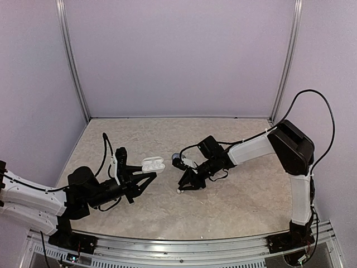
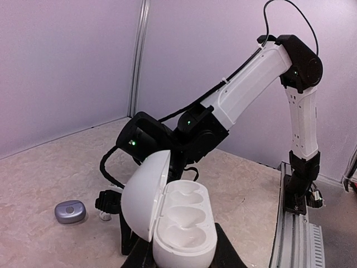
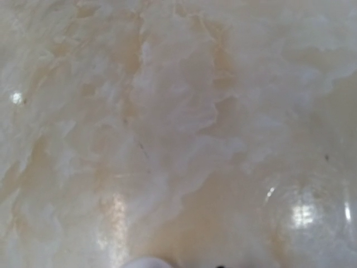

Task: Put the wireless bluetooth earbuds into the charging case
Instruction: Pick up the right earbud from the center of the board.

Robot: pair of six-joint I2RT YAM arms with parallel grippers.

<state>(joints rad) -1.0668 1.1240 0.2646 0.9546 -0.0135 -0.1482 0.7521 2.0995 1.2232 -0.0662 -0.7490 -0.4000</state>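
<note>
Cream-white earbud (image 1: 179, 191) found lying on the tabletop (image 1: 240, 206), at the tip of the right tool (image 1: 185, 186). Contact between the two not confirmable. Right tool lowered to the surface, fingers pointing down; whether clenched or released cannot be told. In the right wrist view, only blurred marble and a pale sliver at the lower edge.

White charging case (image 2: 181, 229) held off the tabletop, grasped by the left tool (image 1: 149, 169) at its lower body. Lid (image 2: 146, 195) hinged up, both moulded wells showing no buds inside.

Closed grey case (image 2: 70, 211) resting on the tabletop just beyond the earbud, apart from the white case.
</note>
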